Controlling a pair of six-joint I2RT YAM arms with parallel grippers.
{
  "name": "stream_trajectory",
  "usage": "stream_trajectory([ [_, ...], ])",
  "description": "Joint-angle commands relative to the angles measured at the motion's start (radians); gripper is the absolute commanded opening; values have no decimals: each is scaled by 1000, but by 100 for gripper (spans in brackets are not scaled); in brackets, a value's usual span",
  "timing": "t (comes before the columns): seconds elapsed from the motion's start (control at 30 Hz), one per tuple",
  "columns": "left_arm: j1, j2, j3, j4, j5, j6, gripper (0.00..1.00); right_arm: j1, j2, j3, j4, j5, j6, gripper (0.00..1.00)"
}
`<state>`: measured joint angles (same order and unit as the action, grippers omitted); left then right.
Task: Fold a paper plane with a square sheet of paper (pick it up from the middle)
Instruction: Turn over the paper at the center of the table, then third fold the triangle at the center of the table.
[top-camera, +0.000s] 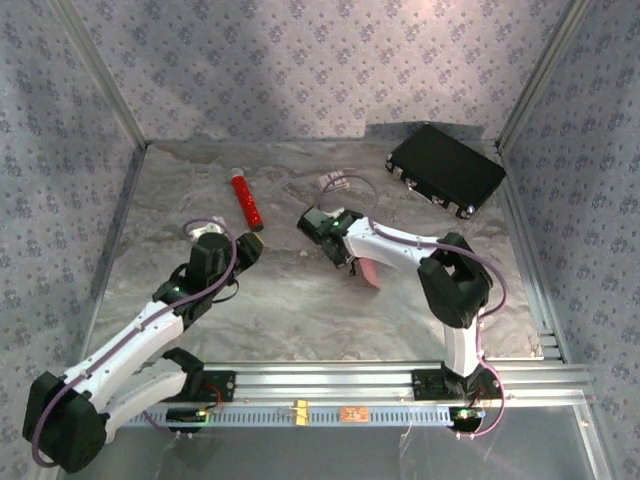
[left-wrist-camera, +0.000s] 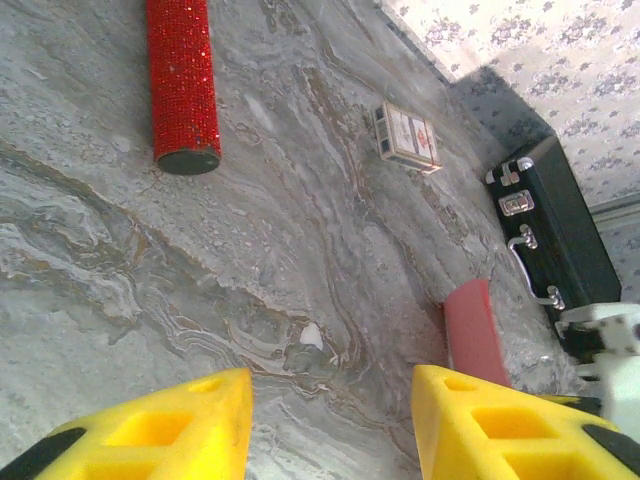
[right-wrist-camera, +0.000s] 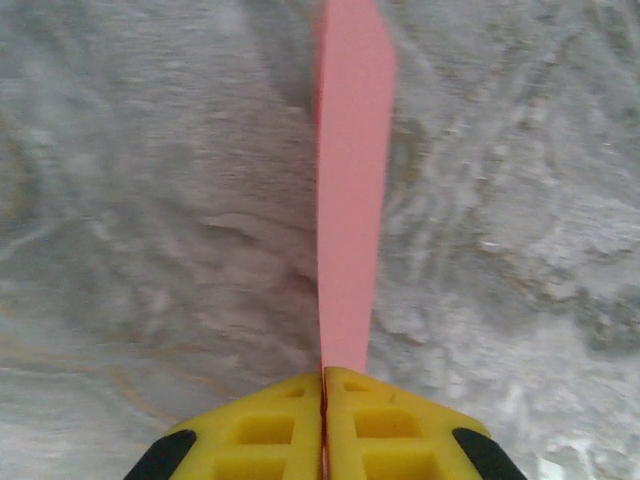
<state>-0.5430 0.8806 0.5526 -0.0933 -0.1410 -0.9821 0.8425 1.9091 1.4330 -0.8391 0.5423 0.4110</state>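
Note:
The square sheet of paper is pink-red and looks slim, seen edge-on. My right gripper (right-wrist-camera: 324, 375) is shut on its near end, and the sheet reaches away from the yellow fingers above the marbled table. From above, the paper hangs under the right gripper (top-camera: 350, 262) at mid-table. My left gripper (left-wrist-camera: 330, 400) is open, with only bare table between its yellow fingers (left-wrist-camera: 180, 420). The paper shows just beyond its right finger, apart from it. The left gripper (top-camera: 248, 244) sits left of the right one.
A glossy red cylinder (top-camera: 245, 200) lies at the back left, close ahead of the left gripper (left-wrist-camera: 182, 80). A small white-and-red box (top-camera: 333, 181) lies behind the right gripper. A black case (top-camera: 447, 168) fills the back right corner. Patterned walls close three sides.

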Motion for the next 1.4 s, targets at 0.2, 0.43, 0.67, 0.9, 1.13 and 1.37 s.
stream_trajectory([
  [0.2, 14, 20, 2, -18, 41, -7, 46, -12, 15, 39, 169, -397, 37, 20],
  [0.43, 19, 173, 54, 21, 179, 16, 47, -165, -156, -181, 435, -695, 92, 37],
  [0.67, 20, 404, 145, 88, 404, 56, 46, -427, -342, -552, 722, -919, 272, 28],
  [0.9, -10, 597, 231, 143, 542, 54, 46, -550, -345, -671, 839, -1088, 308, 17],
  [1.13, -47, 724, 288, 182, 588, 31, 46, -512, -275, -649, 882, -1156, 314, 13],
  [1.37, -62, 774, 293, 243, 623, -9, 47, -503, -182, -618, 907, -1209, 302, 13],
])
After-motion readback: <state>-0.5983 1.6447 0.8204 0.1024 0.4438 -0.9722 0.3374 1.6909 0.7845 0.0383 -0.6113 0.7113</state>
